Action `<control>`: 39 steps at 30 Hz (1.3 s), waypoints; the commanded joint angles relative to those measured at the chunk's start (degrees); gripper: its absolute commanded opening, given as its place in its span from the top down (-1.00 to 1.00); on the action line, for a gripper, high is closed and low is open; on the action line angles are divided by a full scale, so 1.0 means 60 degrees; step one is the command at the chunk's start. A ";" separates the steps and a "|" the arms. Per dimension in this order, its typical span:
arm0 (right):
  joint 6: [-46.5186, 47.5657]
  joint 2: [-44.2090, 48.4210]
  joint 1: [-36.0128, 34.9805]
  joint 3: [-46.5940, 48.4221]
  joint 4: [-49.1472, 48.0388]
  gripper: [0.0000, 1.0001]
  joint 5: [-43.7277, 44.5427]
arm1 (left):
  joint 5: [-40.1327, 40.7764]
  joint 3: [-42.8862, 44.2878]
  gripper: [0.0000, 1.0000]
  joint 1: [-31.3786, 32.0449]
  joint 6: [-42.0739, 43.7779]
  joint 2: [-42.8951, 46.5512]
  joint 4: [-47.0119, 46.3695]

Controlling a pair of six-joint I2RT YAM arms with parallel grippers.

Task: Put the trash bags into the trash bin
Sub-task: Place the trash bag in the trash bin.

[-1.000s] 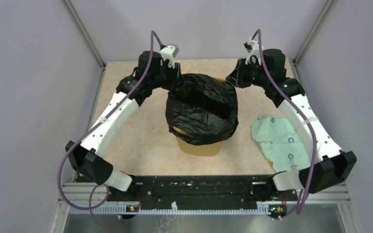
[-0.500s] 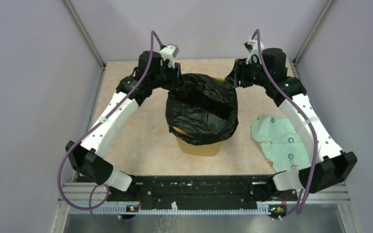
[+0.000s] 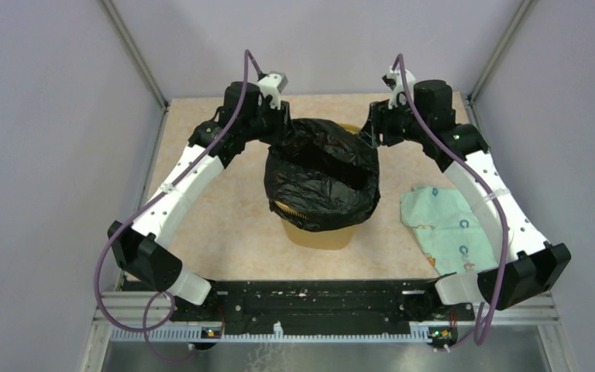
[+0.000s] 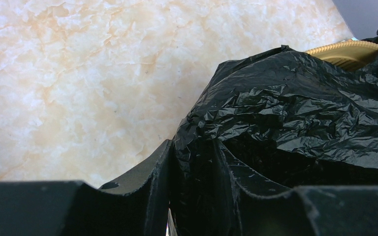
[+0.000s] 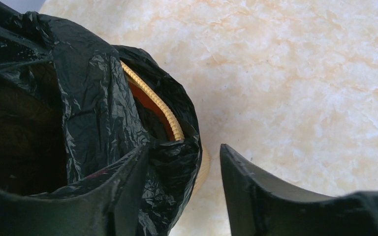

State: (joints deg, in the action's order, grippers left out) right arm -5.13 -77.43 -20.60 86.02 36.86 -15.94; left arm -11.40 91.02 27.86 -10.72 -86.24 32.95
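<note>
As the left gripper (image 4: 192,147) stood part open around the bag (image 3: 321,174) to spread it over the bin (image 3: 318,236), the right gripper (image 5: 184,147) gaped apart at its rim.

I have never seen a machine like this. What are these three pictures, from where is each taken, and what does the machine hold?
This is a robot with two arms fixed at the near edge of a beige marbled table. The wide picture looks down from above; the other two come from a camera on each wrist, so the dark shapes at the bottom are that arm's own fingers. On the table stands a mustard-yellow plastic bin with a crinkled glossy black plastic bag draped over its rim. A pale green patterned cloth lies on its right-arm side. The left tool is part open around a fold of the bag. The right tool is open, with the bag's edge seen between its fingers.
</note>
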 commanded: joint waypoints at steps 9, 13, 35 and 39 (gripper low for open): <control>0.0544 0.0227 -0.0751 0.0921 0.0375 -0.30 0.1126 | -0.0278 0.0408 0.18 0.0035 -0.0027 -0.0137 -0.0527; 0.0680 0.0060 -0.0836 0.0877 0.0609 -0.21 0.1664 | -0.0256 0.0471 0.18 0.0039 -0.0066 -0.0164 -0.0570; 0.0450 -0.0235 -0.0888 0.1080 -0.0001 0.68 0.2198 | -0.0332 0.0723 0.19 0.0045 -0.0147 -0.0317 -0.0813; 0.0167 -0.0221 -0.0887 0.0885 -0.0449 0.74 0.2396 | -0.0325 0.0723 0.21 0.0040 -0.0147 -0.0298 -0.0899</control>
State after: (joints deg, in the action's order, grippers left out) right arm -2.17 -79.70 -25.71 90.32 39.97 -4.14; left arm -12.43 93.12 27.86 -11.27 -88.55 31.40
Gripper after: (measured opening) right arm 0.143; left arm 0.400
